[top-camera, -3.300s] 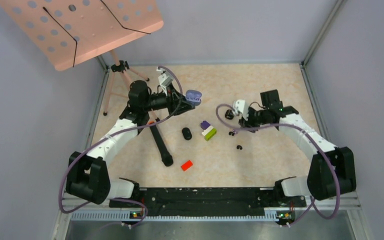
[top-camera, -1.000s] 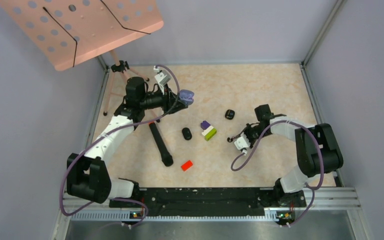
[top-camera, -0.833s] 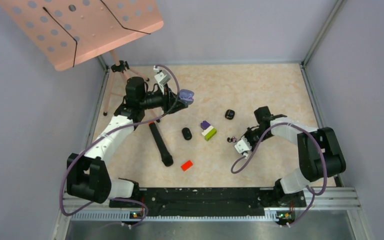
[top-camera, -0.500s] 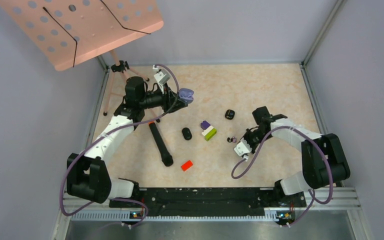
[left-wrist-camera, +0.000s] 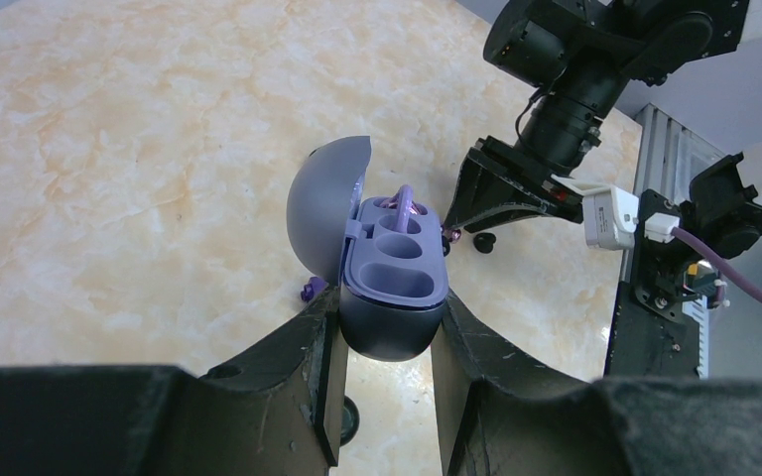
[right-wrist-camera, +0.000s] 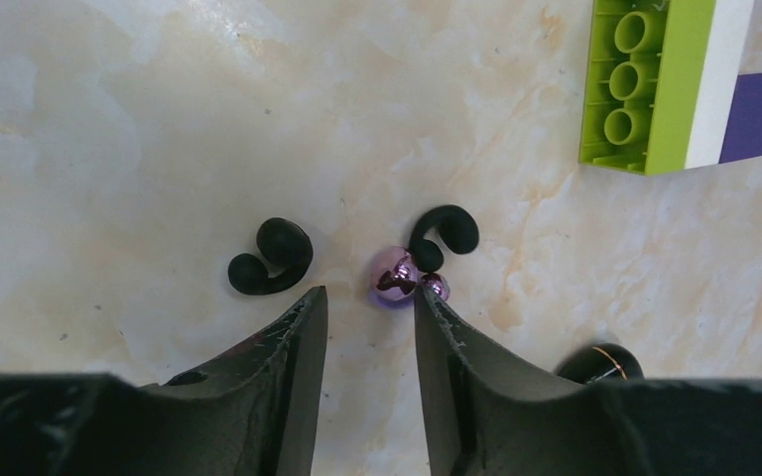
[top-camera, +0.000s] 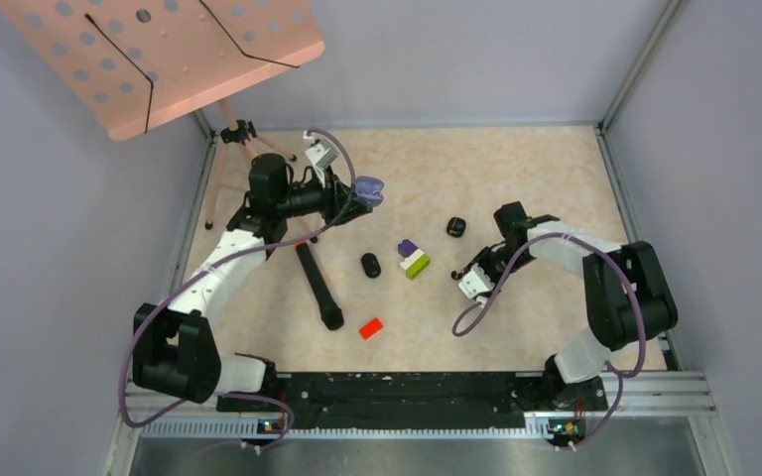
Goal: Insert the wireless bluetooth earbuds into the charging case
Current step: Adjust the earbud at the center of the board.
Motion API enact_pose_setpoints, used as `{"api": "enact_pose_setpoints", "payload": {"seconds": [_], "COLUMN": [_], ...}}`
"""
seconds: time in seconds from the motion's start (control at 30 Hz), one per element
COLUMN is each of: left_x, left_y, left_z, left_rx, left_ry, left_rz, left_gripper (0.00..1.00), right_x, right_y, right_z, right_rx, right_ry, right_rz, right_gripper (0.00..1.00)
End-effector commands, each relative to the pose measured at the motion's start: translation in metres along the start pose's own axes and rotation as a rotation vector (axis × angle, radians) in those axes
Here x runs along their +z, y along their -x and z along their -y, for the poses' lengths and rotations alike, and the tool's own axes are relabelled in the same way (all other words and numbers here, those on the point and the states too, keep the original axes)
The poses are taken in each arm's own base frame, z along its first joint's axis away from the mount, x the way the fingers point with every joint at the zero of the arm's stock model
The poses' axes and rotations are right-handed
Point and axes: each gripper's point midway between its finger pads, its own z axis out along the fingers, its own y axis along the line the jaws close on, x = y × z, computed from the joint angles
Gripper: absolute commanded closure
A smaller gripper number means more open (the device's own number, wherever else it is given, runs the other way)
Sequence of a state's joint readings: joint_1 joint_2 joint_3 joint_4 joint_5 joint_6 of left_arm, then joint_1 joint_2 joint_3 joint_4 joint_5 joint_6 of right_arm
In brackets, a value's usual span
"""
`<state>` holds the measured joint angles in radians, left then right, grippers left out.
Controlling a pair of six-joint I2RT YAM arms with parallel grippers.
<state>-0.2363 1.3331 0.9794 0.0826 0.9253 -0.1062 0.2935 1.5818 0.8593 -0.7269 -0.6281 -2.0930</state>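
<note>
Purple and glossy, the earbud lies on the table just ahead of the right gripper, whose parted, empty jaws should straddle it alone, sparing the black hooked piece touching it, while the left gripper clamps the open charging case.

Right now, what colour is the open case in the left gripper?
The case is pale purple inside, with a grey shell; the left wrist view shows it best.

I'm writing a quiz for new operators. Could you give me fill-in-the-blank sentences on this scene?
The left pincer grips the purple charging case, whose lid is ___.
The right pincer stands open over a shiny ___ earbud.
On the toy brick, the hollow side is ___.
Missing: open; purple; green.
</note>
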Motion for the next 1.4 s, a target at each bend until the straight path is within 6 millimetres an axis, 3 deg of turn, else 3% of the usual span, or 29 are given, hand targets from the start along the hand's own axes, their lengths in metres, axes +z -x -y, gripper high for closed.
{"api": "enact_pose_setpoints", "payload": {"seconds": [0.0, 0.17, 0.37, 0.5, 0.67, 0.87, 1.07, 1.17, 1.37], "left_x": [-0.002, -0.002, -0.001, 0.0, 0.001, 0.004, 0.007, 0.007, 0.006], "left_y": [0.01, 0.009, 0.01, 0.01, 0.017, 0.019, 0.024, 0.027, 0.027], "left_z": [0.001, -0.001, -0.002, -0.003, -0.002, -0.005, -0.006, -0.006, -0.004], "left_rx": [0.04, 0.037, 0.032, 0.027, 0.034, 0.025, 0.015, 0.018, 0.017], "left_ry": [0.003, 0.006, 0.007, 0.006, 0.0, -0.004, -0.014, -0.014, -0.016], "left_rz": [0.034, 0.034, 0.033, 0.034, 0.041, 0.056, 0.068, 0.074, 0.073], "left_gripper": [1.0, 1.0, 1.0, 1.0, 1.0, 1.0, 1.0, 1.0, 1.0], "right_x": [0.001, 0.01, 0.008, -0.005, -0.032, -0.048, -0.037, -0.03, -0.04], "right_y": [0.002, -0.001, 0.0, 0.002, 0.009, -0.007, -0.027, -0.031, -0.031], "right_z": [0.018, 0.023, 0.035, 0.039, 0.04, 0.024, 0.015, 0.023, 0.048], "right_rx": [-0.115, -0.026, 0.097, 0.211, 0.486, 0.918, 1.341, 1.482, 1.463], "right_ry": [-0.007, -0.008, -0.042, -0.073, -0.126, -0.213, -0.233, -0.234, -0.307], "right_rz": [0.022, 0.021, 0.019, -0.009, -0.094, -0.305, -0.442, -0.457, -0.412], "right_gripper": [0.6, 0.63, 0.89, 0.94, 0.95, 0.96, 0.91, 0.81, 0.64]}}
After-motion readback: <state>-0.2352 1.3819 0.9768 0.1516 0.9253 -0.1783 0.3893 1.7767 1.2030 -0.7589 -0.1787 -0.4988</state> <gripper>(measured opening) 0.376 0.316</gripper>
